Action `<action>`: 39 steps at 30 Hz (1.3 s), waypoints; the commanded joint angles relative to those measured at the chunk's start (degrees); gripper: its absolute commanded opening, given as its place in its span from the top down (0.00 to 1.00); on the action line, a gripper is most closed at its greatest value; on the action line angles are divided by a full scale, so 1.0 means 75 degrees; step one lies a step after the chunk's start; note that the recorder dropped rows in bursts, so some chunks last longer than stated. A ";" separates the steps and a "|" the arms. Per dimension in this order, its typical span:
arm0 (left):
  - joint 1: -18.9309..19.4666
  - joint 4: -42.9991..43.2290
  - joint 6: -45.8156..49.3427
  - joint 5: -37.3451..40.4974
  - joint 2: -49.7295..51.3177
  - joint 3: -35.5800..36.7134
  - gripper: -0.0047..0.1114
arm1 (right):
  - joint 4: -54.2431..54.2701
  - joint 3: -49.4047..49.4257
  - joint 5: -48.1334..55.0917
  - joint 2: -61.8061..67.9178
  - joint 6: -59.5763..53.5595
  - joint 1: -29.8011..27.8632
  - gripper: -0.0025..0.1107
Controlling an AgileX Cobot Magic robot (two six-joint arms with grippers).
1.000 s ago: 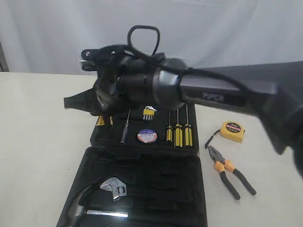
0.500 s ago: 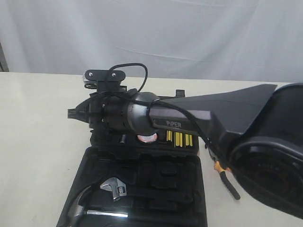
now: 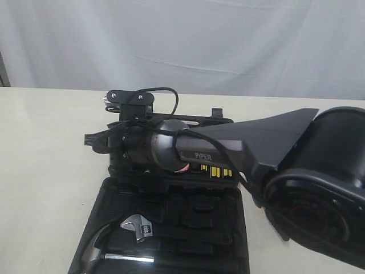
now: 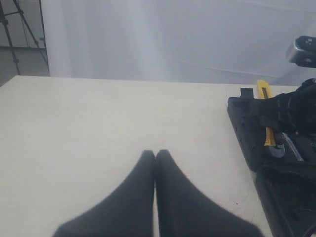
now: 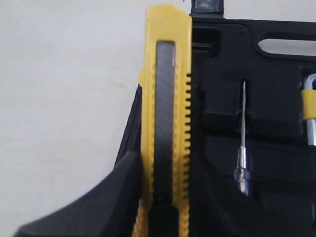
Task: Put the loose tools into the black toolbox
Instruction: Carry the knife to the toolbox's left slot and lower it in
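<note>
The yellow-and-black utility knife (image 5: pixel 168 98) sits between the jaws of my right gripper (image 5: pixel 165 170), which is shut on it. The knife lies along the left edge of the open black toolbox (image 5: pixel 232 94). In the exterior view the right gripper (image 3: pixel 94 140) reaches across over the toolbox (image 3: pixel 228 245) lid's left side. A sliver of the small tape roll (image 3: pixel 182 167) shows under the arm. The arm hides the tape measure and pliers. My left gripper (image 4: pixel 155 153) is shut and empty over bare table, left of the toolbox (image 4: pixel 242 128); the knife (image 4: pixel 268 136) shows there too.
Yellow-handled screwdrivers (image 3: pixel 215 171) sit in the lid, with a thin clear-handled screwdriver (image 5: pixel 243 168) beside the knife. A silver wrench (image 3: pixel 138 227) and a hammer (image 3: pixel 100 251) lie in the toolbox's near half. A white curtain hangs behind the cream table (image 3: pixel 45 171).
The right arm has come down and swung lower over the toolbox lid with the knife. It now covers the tape measure and pliers that showed earlier at the right.
</note>
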 commanded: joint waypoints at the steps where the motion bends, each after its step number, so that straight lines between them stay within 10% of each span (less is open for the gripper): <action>1: -0.0015 -0.0019 -0.0014 -0.0004 -0.0021 0.0017 0.96 | -0.0139 -0.0044 -0.0222 0.0066 0.0144 -0.0011 0.98; 23: -0.0015 -0.0019 -0.0014 -0.0004 -0.0021 0.0017 0.96 | -0.0139 -0.0044 -0.0272 0.0349 -0.0091 -0.0011 0.98; 32: -0.0015 -0.0019 -0.0014 -0.0004 -0.0021 0.0017 0.96 | -0.0139 -0.0044 -0.0231 0.0349 -0.0091 -0.0011 0.53; 39: -0.0015 -0.0019 -0.0014 -0.0004 -0.0021 0.0017 0.96 | -0.0139 -0.0044 -0.0250 0.0253 -0.0091 -0.0011 0.50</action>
